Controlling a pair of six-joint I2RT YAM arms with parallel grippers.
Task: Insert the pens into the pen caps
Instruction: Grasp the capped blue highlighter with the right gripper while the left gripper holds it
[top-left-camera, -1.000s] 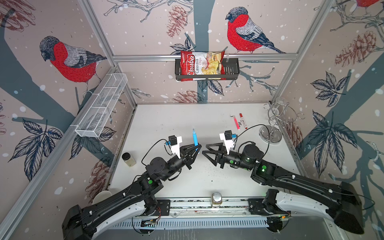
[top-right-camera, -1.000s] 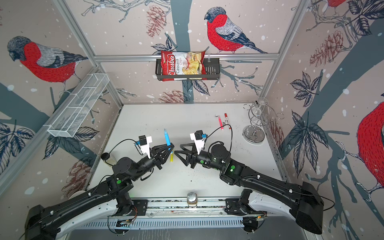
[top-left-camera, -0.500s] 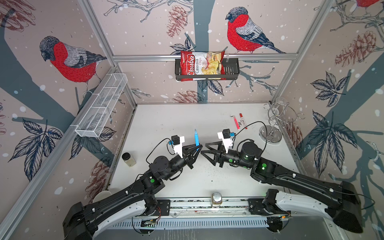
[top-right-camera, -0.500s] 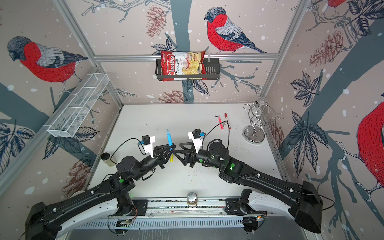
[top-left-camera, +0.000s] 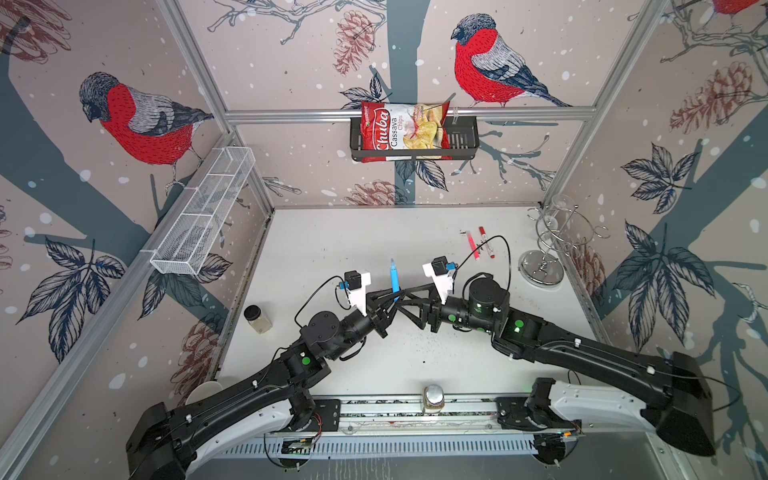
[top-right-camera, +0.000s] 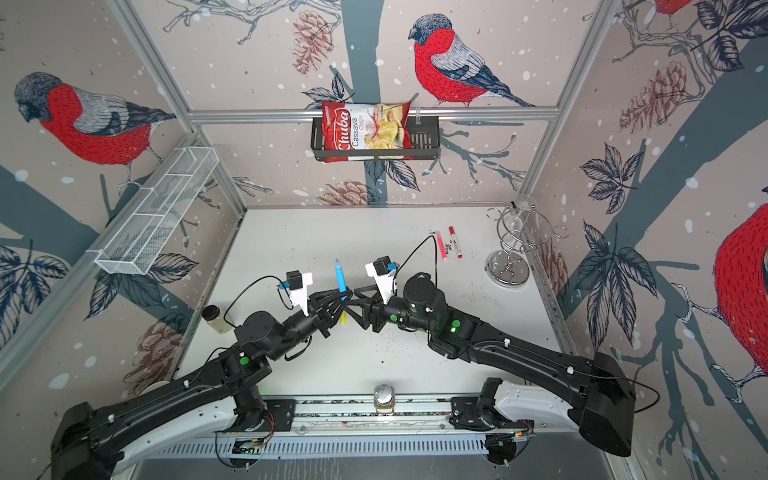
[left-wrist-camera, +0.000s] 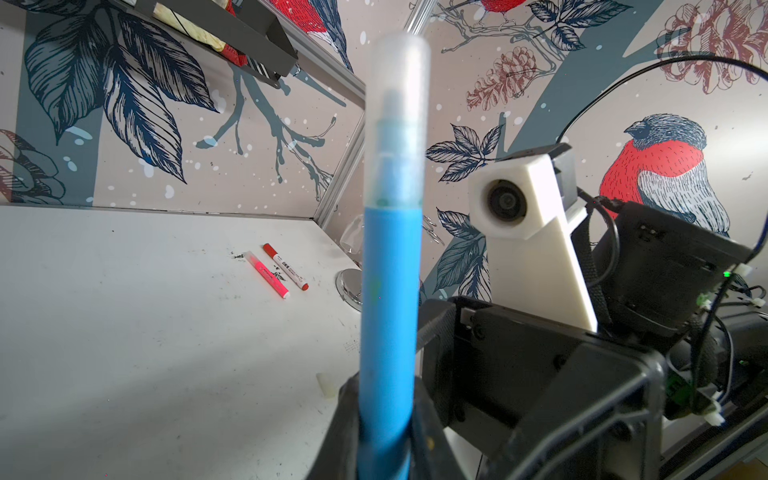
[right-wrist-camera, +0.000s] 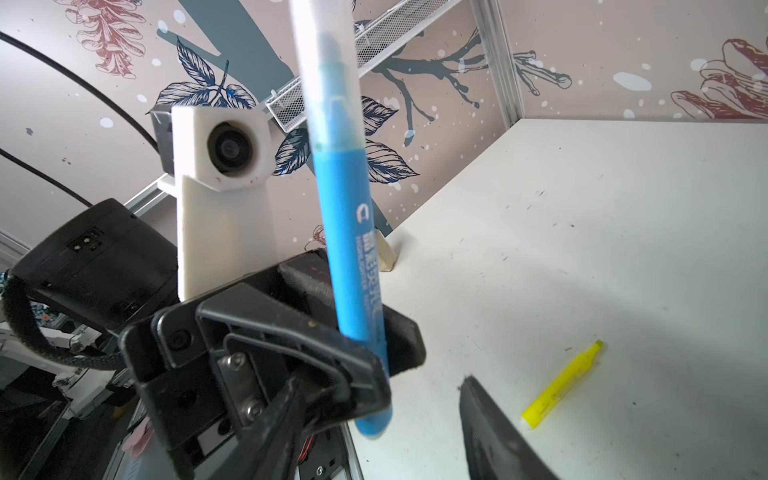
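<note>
Fingers of my left gripper (top-left-camera: 390, 296): clamped on blue pen (top-left-camera: 394, 276), upright, translucent cap (left-wrist-camera: 401, 83) seated on its upper end; white barrel print too blurred to read. Right gripper (top-right-camera: 352, 300): jaws parted, holding nothing, either side of that pen's lower end, nearer than a second ago. Yellow pen (right-wrist-camera: 561, 386): flat on the table, well below my right fingers. Pink pen (top-left-camera: 471, 245), white pen (top-left-camera: 487, 248): side by side, well beyond them. Bag (top-left-camera: 403, 131), far beyond: "Chuba Cassava Chips".
</note>
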